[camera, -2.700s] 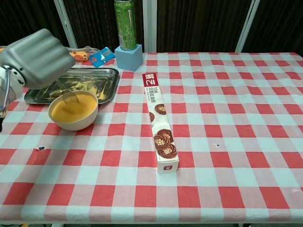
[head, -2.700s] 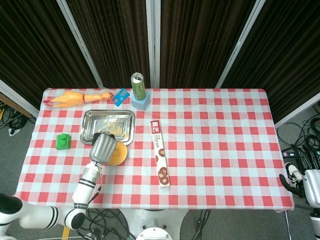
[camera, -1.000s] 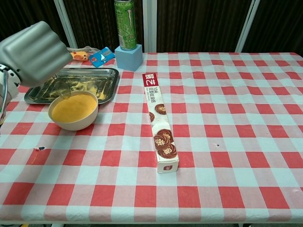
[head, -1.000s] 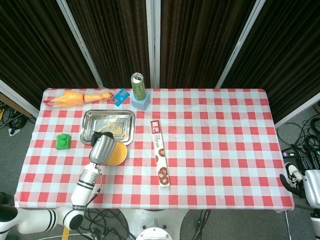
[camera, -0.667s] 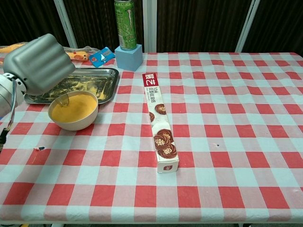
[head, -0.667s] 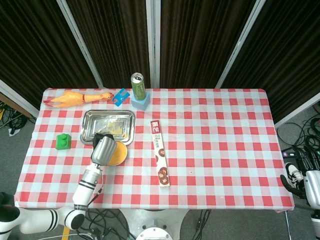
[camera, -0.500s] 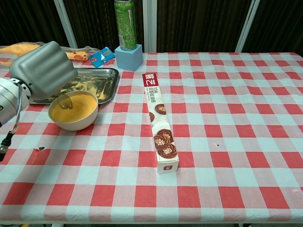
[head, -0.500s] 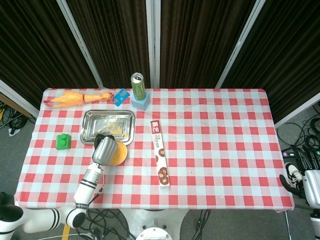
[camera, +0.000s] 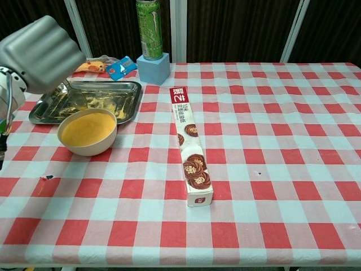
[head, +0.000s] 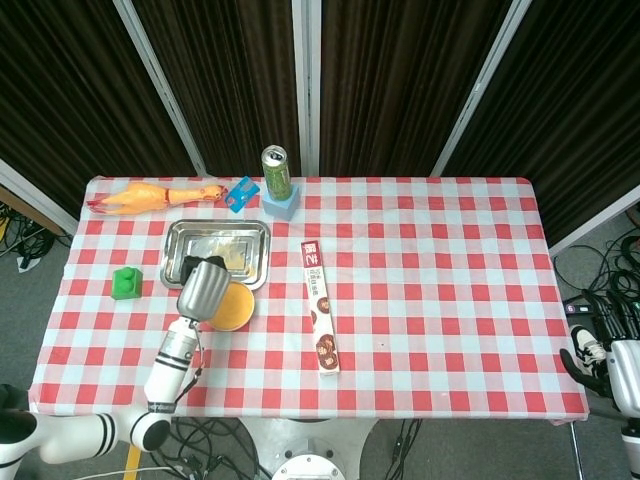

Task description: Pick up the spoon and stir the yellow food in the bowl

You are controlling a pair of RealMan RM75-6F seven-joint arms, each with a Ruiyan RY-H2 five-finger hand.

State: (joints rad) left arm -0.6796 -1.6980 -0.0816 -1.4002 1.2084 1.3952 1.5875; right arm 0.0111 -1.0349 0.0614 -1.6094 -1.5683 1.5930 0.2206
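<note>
A cream bowl (camera: pixel 88 145) of yellow food (camera: pixel 88 128) stands at the table's left front, just before the metal tray (camera: pixel 127 90). My left hand (camera: pixel 40 52) hovers up and to the left of the bowl and grips a clear plastic spoon (camera: pixel 76 97). The spoon hangs faintly over the tray's left part, out of the food. From the head view the left hand (head: pixel 203 288) covers the bowl's (head: pixel 236 307) left rim. My right hand (head: pixel 598 358) hangs beyond the table's right front corner, holding nothing.
The tray (head: pixel 256 250) holds yellow crumbs. A long biscuit box (camera: pixel 189 143) lies right of the bowl. At the back stand a green can (camera: pixel 148 28) on a blue block (camera: pixel 153 69), a blue card (camera: pixel 120 66) and a rubber chicken (head: pixel 150 196). A green block (head: pixel 126 284) sits at the left.
My left hand has risen and swung left and back. The spoon's tip, which was dipped in the yellow food half a second ago, now hangs over the tray.
</note>
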